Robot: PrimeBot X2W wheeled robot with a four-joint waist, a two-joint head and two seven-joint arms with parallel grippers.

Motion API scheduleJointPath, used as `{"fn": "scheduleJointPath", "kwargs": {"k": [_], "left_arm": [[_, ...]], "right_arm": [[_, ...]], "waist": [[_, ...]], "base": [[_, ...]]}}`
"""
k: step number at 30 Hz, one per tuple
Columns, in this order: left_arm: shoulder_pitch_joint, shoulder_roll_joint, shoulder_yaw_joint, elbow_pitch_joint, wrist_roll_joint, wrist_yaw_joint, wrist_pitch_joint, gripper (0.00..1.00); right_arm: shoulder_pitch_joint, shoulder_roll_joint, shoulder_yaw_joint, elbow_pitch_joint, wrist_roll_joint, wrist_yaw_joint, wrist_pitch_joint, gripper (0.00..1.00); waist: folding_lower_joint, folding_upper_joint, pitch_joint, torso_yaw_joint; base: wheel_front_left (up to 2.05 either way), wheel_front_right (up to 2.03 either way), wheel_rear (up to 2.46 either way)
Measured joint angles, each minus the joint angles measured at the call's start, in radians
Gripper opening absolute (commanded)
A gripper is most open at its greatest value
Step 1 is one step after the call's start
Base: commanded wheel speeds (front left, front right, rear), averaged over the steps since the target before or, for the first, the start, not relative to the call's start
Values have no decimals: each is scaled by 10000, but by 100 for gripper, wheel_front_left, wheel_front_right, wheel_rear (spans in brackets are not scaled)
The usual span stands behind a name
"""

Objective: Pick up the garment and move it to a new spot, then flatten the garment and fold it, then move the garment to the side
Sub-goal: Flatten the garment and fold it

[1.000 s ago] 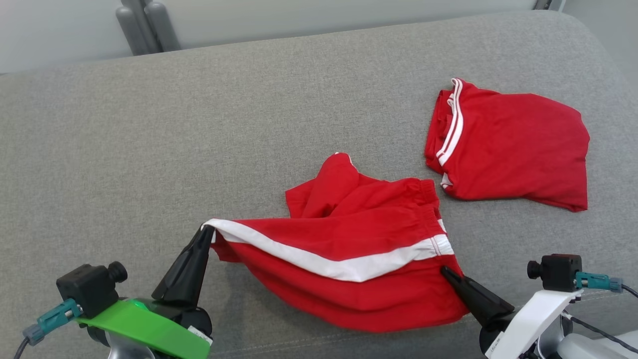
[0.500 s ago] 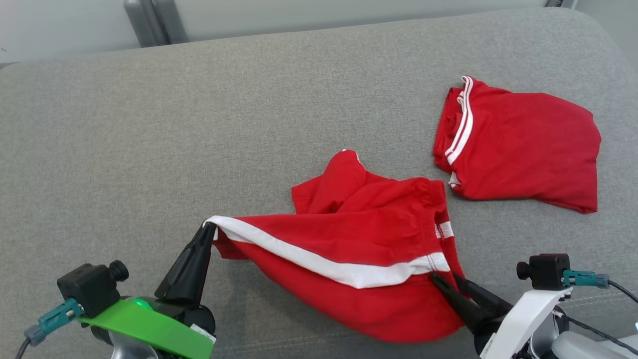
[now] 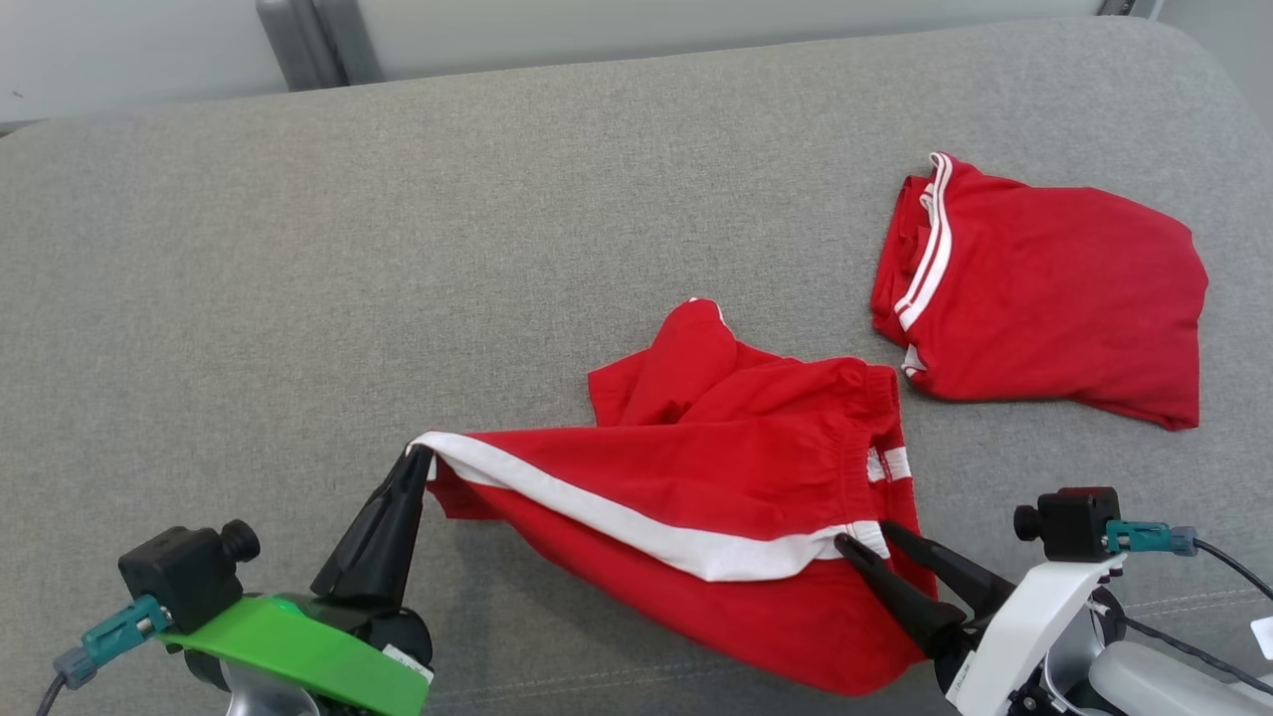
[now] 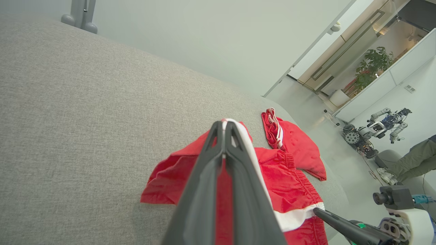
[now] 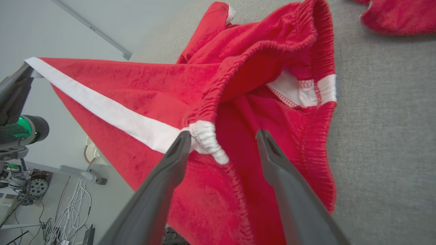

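Observation:
The garment (image 3: 716, 467) is a pair of red shorts with a white side stripe, lying crumpled near the front of the grey sofa (image 3: 398, 249). My left gripper (image 3: 420, 459) is shut on the hem corner at the stripe's end and holds it well above the cushion; in the left wrist view the fabric (image 4: 289, 177) trails away from that gripper (image 4: 224, 124). My right gripper (image 3: 863, 534) stands open at the waistband corner. In the right wrist view its fingers (image 5: 223, 134) straddle the elastic waistband (image 5: 238, 85), and the white corner rests loose against one finger.
A second red garment (image 3: 1044, 298) with white stripes lies folded at the back right of the sofa. The sofa's front seam runs just below the shorts. In the left wrist view, another robot (image 4: 374, 129) and a person's leg (image 4: 408, 163) are on the floor beyond.
My right gripper has opened and let go of the waistband corner, which has sagged toward the cushion. The left gripper keeps its hold. The head camera has shifted slightly.

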Motion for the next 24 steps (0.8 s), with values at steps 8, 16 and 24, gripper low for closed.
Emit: {"fn": "scheduleJointPath", "kwargs": {"k": [8, 16, 24], "left_arm": [[0, 0, 4, 8, 0, 75, 0, 0], [1, 0, 17, 46, -2, 90, 0, 0], [1, -6, 29, 153, -59, 96, -2, 0]], "right_arm": [[-161, 0, -46, -58, -127, 2, -17, 0], [-164, -2, -19, -127, -123, 17, -15, 10], [-153, -19, -25, -144, -40, 88, -15, 0]], "waist": [[0, 0, -57, -17], [0, 0, -107, -58], [0, 0, -192, -102]], "base": [[0, 0, 0], [0, 0, 0], [0, 0, 0]]}}
